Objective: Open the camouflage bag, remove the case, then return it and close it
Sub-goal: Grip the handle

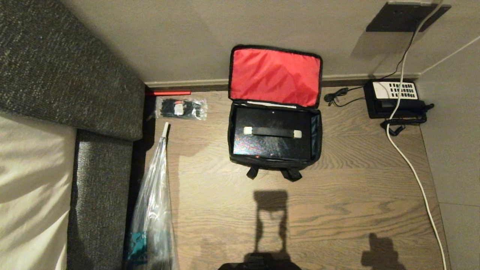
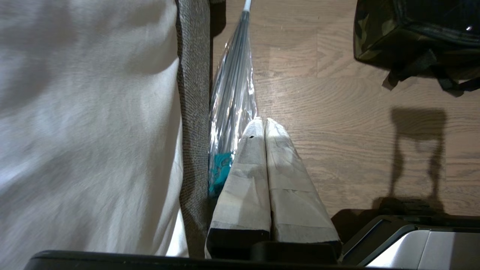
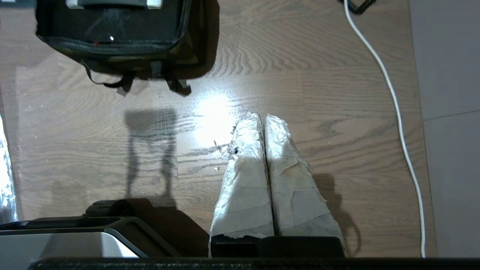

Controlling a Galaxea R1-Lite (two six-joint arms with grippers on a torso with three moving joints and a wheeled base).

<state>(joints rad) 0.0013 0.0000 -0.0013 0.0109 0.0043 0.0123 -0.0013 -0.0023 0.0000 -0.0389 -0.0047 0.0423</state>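
A brown wood-grain plank floor [image 1: 337,195] ran up to a plain beige wall [image 1: 180,33] with a dark skirting strip. A grey woven upholstered sofa [image 1: 56,67] with a cream cushion [image 1: 30,187] stood along the floor's left edge.

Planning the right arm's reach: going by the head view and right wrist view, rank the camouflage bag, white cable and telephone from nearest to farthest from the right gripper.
From the right gripper:
1. White cable, on its outer side.
2. Camouflage bag, ahead toward the left arm's side; close call with the cable.
3. Telephone, by the far wall.
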